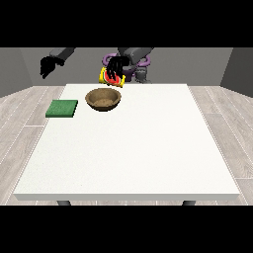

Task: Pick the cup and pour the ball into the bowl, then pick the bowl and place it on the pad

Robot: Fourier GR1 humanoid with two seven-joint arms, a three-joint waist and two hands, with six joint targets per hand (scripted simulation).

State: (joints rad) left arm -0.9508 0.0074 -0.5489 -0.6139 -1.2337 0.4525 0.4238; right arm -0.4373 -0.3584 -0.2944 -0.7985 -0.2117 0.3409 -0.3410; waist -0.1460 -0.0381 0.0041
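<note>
1. While the cup is held up in the air, the hand at the view's left point(48, 66) hangs free at the far left, above the floor and beyond the table's edge. It carries nothing. Whether its fingers are straight or curled I cannot tell.

2. Next comes the green pad point(62, 108), lying flat near the left edge of the white table point(128, 153). Nothing stands on it. It is near the bowl, so I judge the later carry will be short.

3. The wooden bowl point(104, 99) stands upright a little right of the pad, at the far side of the table. I see no ball inside it, and I cannot see the ball anywhere; it may be inside the cup.

4. The hand at the view's right point(116, 65) has its fingers curled round the cup point(110, 77), which is red with yellow ends and is tilted above the far rim of the bowl.

5. The risk, as I judge it: the cup's mouth seems to be over the rim, not over the middle. If the tilt grows here, the ball could strike the rim and roll away on the table.

6. Also, the hand could lower and knock the bowl out of place.

7. Nothing on the table blocks the way between bowl and pad.
</note>
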